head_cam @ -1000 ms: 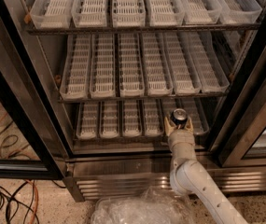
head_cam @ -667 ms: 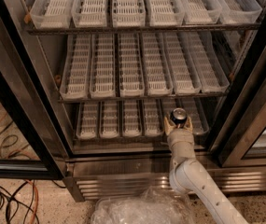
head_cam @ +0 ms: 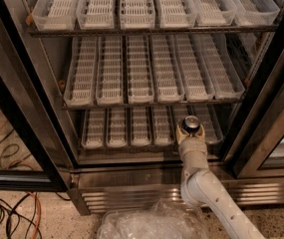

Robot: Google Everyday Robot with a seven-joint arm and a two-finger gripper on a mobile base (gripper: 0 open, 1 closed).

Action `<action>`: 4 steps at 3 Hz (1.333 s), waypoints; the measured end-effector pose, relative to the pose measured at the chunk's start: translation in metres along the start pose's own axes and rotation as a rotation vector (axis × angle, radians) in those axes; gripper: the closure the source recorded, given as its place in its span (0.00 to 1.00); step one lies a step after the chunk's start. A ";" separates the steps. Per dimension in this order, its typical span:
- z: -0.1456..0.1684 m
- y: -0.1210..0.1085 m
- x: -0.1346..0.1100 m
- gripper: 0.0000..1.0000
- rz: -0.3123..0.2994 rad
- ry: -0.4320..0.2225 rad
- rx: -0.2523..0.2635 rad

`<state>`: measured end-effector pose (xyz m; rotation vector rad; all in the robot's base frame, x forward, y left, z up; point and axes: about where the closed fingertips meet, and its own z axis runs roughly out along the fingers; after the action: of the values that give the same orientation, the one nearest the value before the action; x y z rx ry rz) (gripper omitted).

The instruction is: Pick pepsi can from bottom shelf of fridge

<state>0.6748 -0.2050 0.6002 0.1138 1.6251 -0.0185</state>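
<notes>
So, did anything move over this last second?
Only the gripper's jaws moved, closing. The gripper is at the front of the bottom shelf, right of the middle, at the can, just as before. The arm and the trays are where they were.

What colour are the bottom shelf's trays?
White trays, camera view; the gripper is at the shelf right front.

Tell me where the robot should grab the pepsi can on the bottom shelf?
By its round sides, coming in through the open fridge front. The pepsi can stands upright on the bottom shelf, with another shelf over it likely blocking a top grab. The gripper is right at the can.
</notes>
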 end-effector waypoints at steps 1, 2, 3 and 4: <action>0.000 0.000 0.000 1.00 0.000 0.000 0.000; 0.000 0.000 -0.001 1.00 -0.001 -0.003 0.001; -0.002 -0.002 -0.007 1.00 0.000 -0.031 0.012; -0.004 -0.005 -0.020 1.00 -0.003 -0.070 0.027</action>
<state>0.6713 -0.2104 0.6196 0.1302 1.5549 -0.0460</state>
